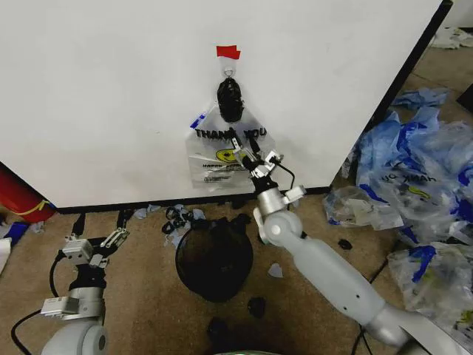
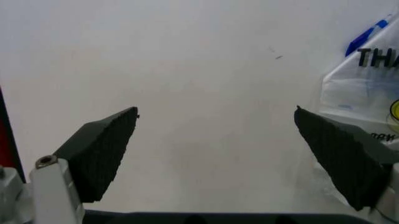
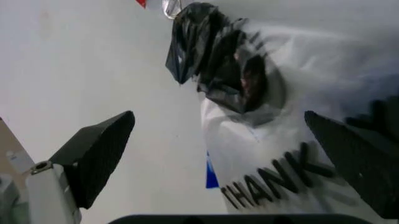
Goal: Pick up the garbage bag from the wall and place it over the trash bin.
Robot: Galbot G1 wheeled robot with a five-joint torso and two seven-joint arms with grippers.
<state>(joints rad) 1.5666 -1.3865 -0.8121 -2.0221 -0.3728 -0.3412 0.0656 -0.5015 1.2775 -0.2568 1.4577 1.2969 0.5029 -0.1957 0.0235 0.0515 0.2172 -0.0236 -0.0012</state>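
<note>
The garbage bag, see-through with blue trim, "THANK YOU" lettering and a yellow smiley, hangs flat against the white wall. It hangs from a small hook under a red tape strip, gathered under a black knot. My right gripper is open right in front of the bag, below the knot. In the right wrist view the knot and lettering lie between its spread fingers. The black wire-mesh trash bin stands on the floor below. My left gripper waits open, low at the left, facing the wall.
A big heap of blue-and-clear bags covers the floor to the right of the wall's black edge. Small black scraps lie along the wall's foot and in front of the bin. A red object lies at far left.
</note>
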